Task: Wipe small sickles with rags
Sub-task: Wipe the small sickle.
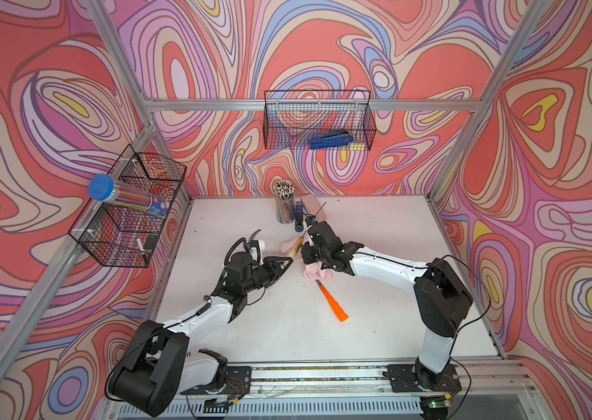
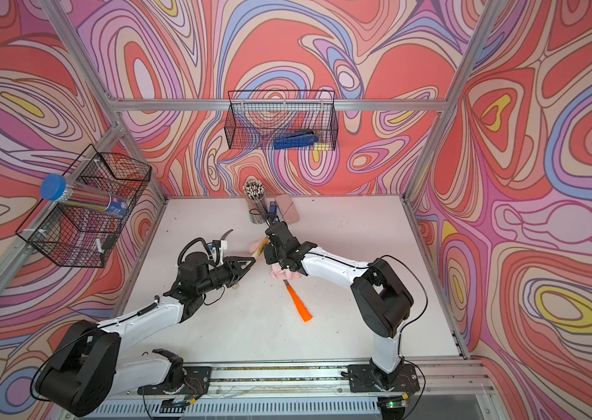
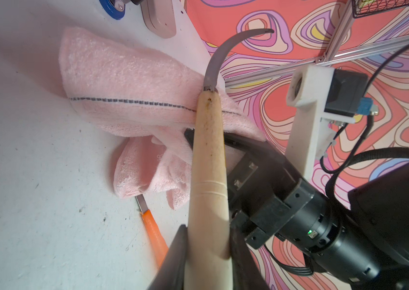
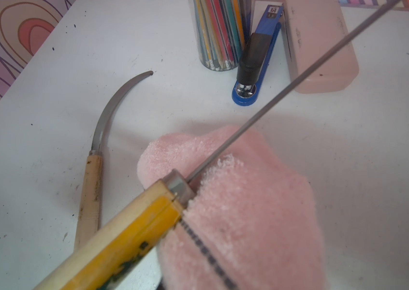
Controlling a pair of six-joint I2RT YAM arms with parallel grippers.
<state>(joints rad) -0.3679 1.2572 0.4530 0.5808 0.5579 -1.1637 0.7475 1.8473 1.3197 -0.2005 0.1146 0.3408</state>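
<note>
The left claw [image 3: 208, 241] clamps the pale wooden handle of a curved, dark-bladed sickle [image 3: 209, 155], raised over the white desk [image 1: 378, 272]; the right claw [image 1: 305, 254] pinches the fuzzy, wrinkled pale-pink rag [image 4: 243, 200] at its blade base.

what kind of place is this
Probably a robot test cell: aluminium frame, printed swirl walls, left arm and right arm bolted to a rail, staged pencil cup.
</note>
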